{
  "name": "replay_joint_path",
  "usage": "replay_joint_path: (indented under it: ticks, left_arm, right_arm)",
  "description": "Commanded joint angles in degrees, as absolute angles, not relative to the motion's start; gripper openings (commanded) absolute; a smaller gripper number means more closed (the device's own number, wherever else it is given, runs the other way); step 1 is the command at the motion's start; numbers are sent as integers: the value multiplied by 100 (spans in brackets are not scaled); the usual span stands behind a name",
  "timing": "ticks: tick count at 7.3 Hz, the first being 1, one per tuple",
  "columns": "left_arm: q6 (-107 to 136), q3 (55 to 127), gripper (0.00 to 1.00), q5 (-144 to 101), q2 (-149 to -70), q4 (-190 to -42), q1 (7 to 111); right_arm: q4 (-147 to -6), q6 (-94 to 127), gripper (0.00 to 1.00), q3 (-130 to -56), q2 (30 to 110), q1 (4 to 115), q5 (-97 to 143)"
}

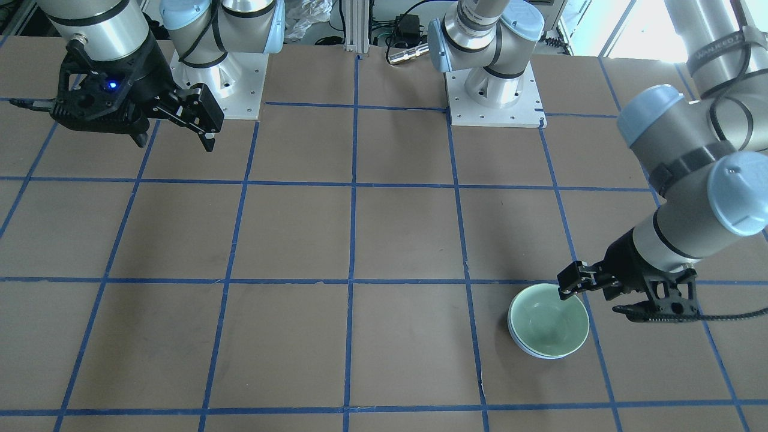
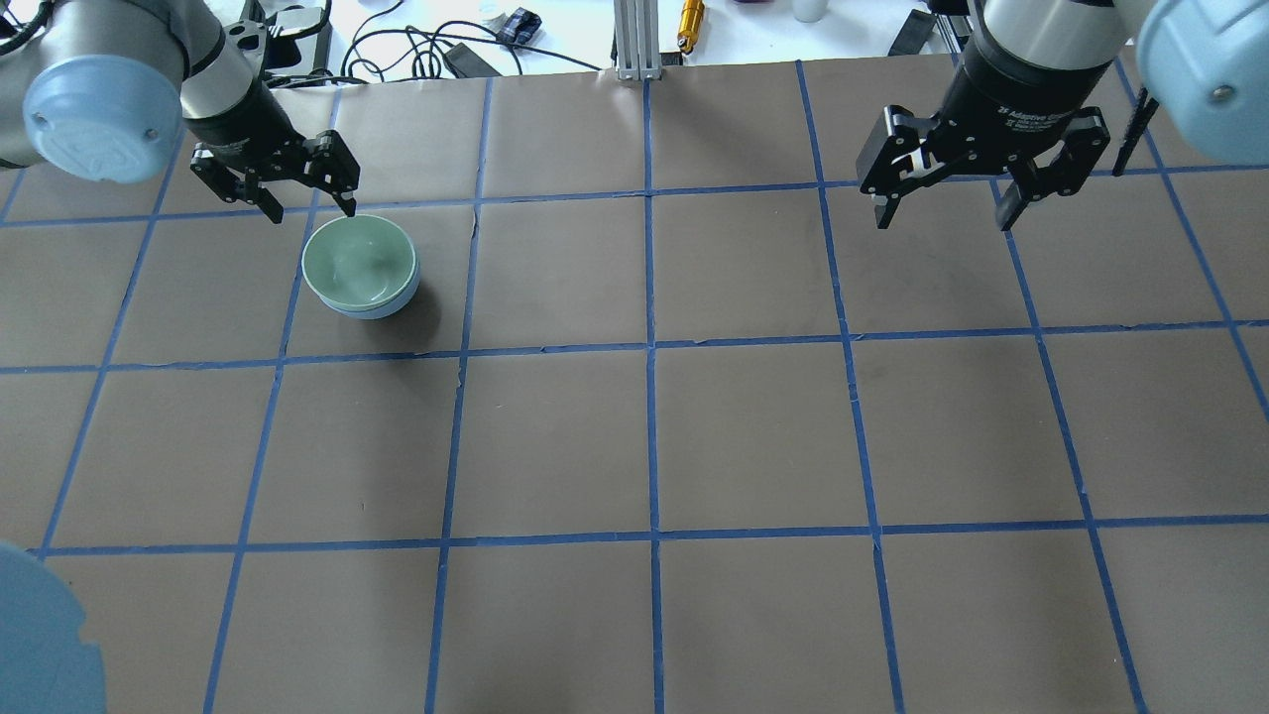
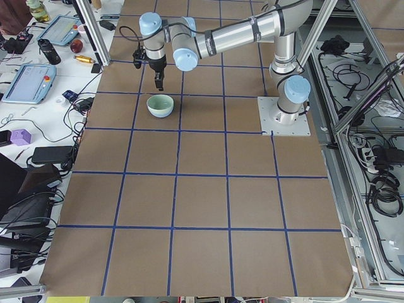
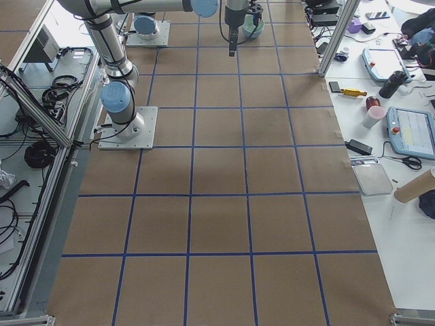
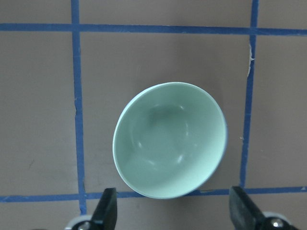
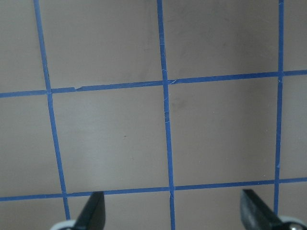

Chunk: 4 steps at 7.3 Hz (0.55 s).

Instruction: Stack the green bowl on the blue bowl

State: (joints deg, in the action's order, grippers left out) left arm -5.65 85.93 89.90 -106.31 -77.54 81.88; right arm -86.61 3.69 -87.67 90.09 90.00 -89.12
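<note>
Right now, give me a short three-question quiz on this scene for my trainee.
1. True or false: the green bowl sits nested in the blue bowl.
2. Pick one: the left pincer is A) open, B) shut on the green bowl, C) out of view.
3. Fill the gap: the right pincer is open and holds ____.

Key: 1 true; 2 A; 3 nothing.

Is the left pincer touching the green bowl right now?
Apart. In the left wrist view the left pincer is open, and bare table shows between both fingers and the green bowl.
</note>
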Motion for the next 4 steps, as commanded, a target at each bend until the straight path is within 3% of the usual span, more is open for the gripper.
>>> replay_joint_path:
  ticks: [1, 4]
  left_arm:
    - [42, 8604, 100, 9150, -9978, -8138, 8691]
    - [316, 8648, 100, 9106, -9475, -8578, 8876]
  right_arm:
    - [-8657, 369, 100, -8763, 9009, 9000, -8912]
    - [-8657, 369, 100, -8771, 9009, 9000, -8912]
